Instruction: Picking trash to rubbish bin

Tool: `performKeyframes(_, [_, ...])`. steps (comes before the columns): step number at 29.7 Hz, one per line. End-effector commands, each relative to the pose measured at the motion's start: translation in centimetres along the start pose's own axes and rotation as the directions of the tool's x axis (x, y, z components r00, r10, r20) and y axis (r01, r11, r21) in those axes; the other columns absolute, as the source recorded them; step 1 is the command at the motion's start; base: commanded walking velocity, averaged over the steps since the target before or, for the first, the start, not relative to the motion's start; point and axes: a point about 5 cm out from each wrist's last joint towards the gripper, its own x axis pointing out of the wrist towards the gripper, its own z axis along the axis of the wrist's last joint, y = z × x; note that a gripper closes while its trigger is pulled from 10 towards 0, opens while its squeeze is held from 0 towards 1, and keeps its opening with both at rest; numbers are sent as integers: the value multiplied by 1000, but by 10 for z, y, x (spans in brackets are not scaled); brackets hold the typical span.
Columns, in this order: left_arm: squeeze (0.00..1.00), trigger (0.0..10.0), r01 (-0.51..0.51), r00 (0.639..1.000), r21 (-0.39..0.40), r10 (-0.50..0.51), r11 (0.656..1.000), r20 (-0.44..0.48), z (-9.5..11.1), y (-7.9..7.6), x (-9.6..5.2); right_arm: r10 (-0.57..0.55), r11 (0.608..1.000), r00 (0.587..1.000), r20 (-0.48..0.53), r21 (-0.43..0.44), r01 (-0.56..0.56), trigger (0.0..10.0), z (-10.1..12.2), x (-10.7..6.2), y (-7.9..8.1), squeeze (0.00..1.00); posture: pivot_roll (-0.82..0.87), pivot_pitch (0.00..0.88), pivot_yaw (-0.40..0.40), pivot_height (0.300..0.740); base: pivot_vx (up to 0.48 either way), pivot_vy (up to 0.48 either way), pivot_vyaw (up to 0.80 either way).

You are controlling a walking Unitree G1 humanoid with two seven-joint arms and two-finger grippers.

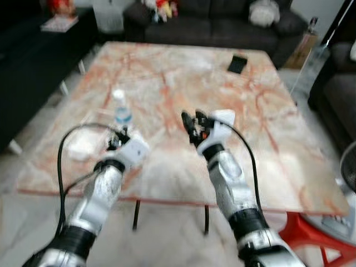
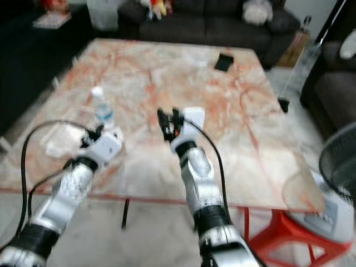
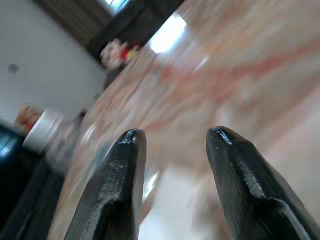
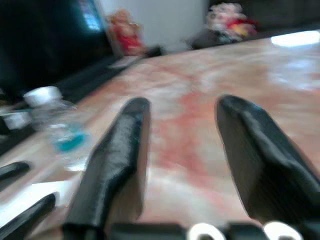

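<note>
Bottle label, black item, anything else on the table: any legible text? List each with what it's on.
None legible.
Water bottle: blue label band, too blurred to read.
Black object at the far side of the table: no print can be made out.
Clear wrapper by the left gripper: no print can be made out.

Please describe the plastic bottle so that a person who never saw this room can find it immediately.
Look at the large marble table with orange veins, in front of the dark sofa. Near the table's left front part, just beyond the left pincer, stands the clear plastic bottle. It is upright with a white cap and blue label, unlike the flat white item beside it.
</note>
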Motion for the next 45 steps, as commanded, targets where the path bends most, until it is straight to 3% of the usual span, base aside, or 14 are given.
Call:
performKeyframes(1, [0,10000,0,1000,1,0,1000,26,2,4,-1,21,1000,999,26,1,-21,10000,8,5,7,0,54,72,-71,740,0,0,0])
performKeyframes(7, [0,10000,13,999,-2,-13,1000,34,4,2,-4,26,1000,999,23,2,-26,10000,7,5,7,0,53,76,-72,740,0,0,0])
performKeyframes(12, [0,10000,25,1000,25,-25,999,-10,-4,1,-7,32,999,999,18,3,-32,10000,7,4,8,0,54,80,-74,740,0,0,0])
performKeyframes(23, [0,10000,57,995,140,-45,988,-89,-14,14,6,35,999,999,11,6,-35,10000,7,2,8,0,41,100,-81,740,0,0,0])
performKeyframes(28, [0,10000,128,988,213,-106,969,-110,-9,6,0,25,1000,1000,7,7,-25,10000,5,-1,6,0,38,115,-85,740,0,0,0])
performKeyframes(33, [0,10000,158,984,224,-135,962,-117,-8,-1,-3,23,1000,1000,1,11,-23,10000,5,-1,6,0,42,119,-89,740,0,0,0])
performKeyframes(43, [0,10000,78,980,238,-31,968,-196,-16,13,0,25,1000,1000,0,10,-25,10000,6,1,6,0,36,103,-89,740,0,0,0])
performKeyframes(44, [1000,10000,63,980,243,-14,968,-198,-16,15,1,24,1000,1000,1,10,-24,10000,6,1,5,0,36,100,-89,740,0,0,0])
performKeyframes(45, [1000,10000,53,980,246,-3,968,-197,-16,16,1,23,1000,1000,1,10,-23,10000,7,1,5,0,36,100,-89,740,0,0,0])
